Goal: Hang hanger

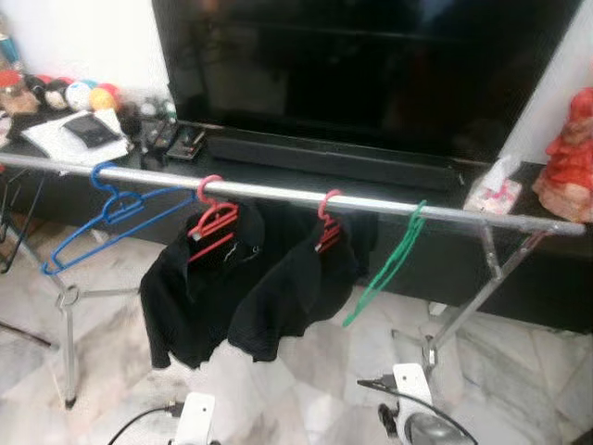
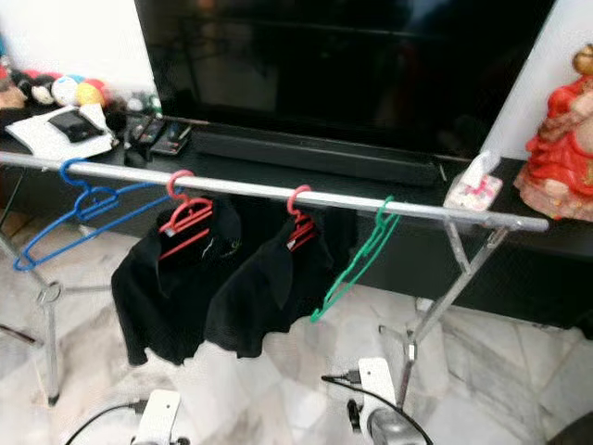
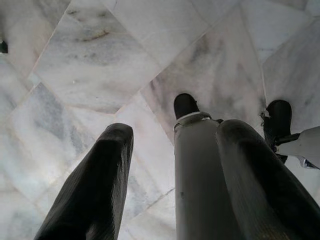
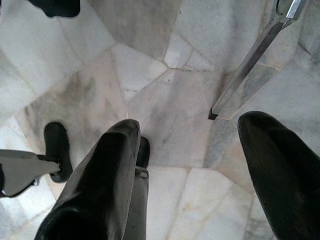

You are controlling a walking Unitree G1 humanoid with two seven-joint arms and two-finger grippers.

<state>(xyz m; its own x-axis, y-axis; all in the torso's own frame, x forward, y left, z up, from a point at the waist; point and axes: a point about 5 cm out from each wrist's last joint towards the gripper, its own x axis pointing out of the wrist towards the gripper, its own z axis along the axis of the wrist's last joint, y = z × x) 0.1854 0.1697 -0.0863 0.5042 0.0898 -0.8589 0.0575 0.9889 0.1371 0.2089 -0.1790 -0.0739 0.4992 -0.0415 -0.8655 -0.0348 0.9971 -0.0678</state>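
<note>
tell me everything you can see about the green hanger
The green hanger is a thin, plain hanger, plastic or coated wire by the look of it, and carries no clothing. Its hook sits over the silver rail, rightmost of the four hangers, right of the red hanger with a black shirt. Its body hangs slanted, the lower end swung toward that shirt. Nothing but the rail appears to touch it.

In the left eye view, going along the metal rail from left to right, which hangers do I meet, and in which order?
Blue hanger, empty → first red hanger, with a black garment → second red hanger, with another black garment → green hanger, empty. All hang on the metal rail.
</note>
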